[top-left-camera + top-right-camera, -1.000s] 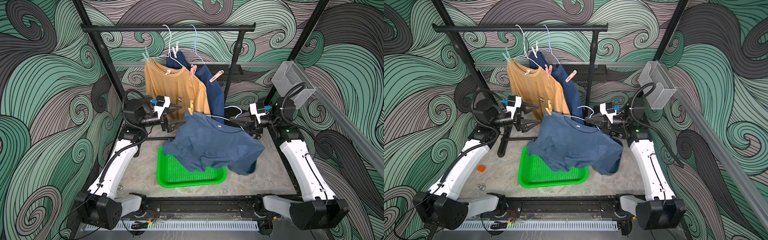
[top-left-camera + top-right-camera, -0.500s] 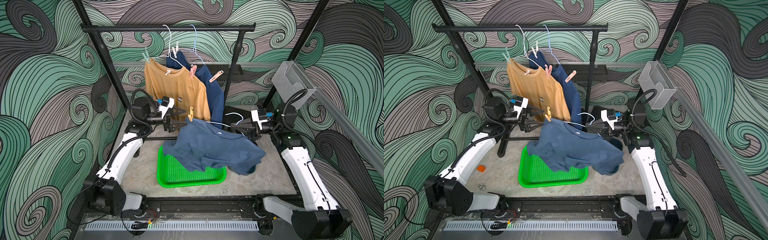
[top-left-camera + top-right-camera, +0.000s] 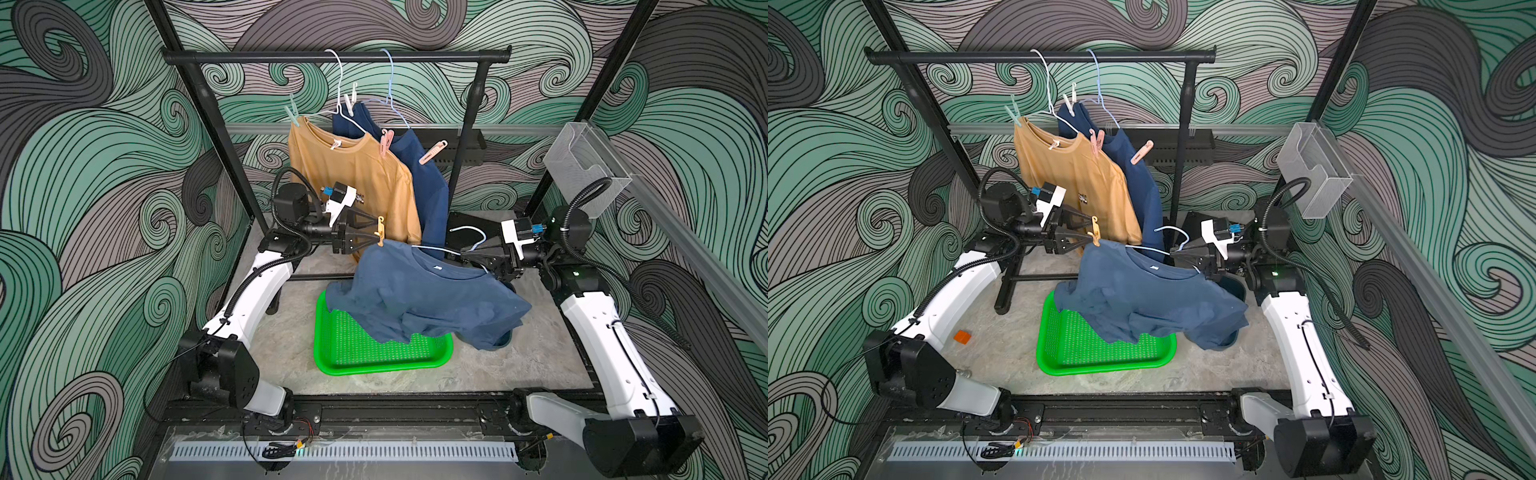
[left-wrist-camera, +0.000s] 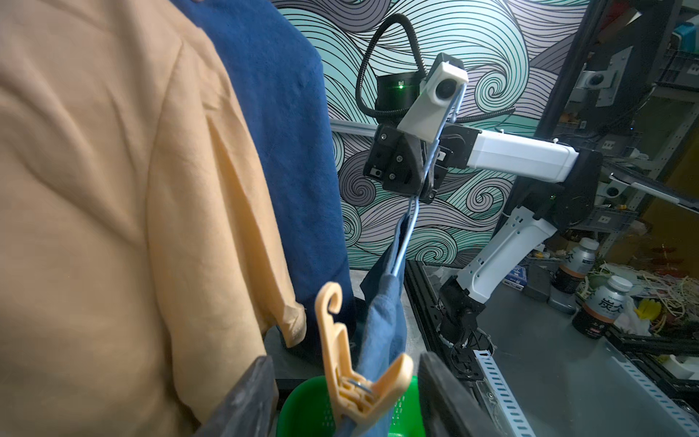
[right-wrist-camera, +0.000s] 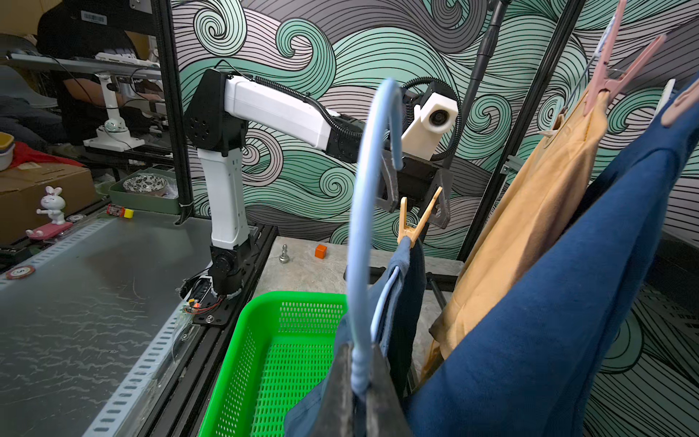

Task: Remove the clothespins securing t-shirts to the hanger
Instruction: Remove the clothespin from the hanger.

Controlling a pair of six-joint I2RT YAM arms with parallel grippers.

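Clothespin between parted jaws, left wrist

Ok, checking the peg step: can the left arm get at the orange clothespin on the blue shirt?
Probably yes: the left gripper has jaws either side of the orange clothespin, nothing between.

Matt cloth blue t-shirt, smooth plastic clothespin, coated wire hanger, glossy green plastic tray

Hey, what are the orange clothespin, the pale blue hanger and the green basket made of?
The orange clothespin looks like matte plastic, with a metal spring ring at its pivot. The pale blue hanger is probably wire under a smooth coating: thin, bent. The green basket looks like glossy plastic, a moulded grid of holes.
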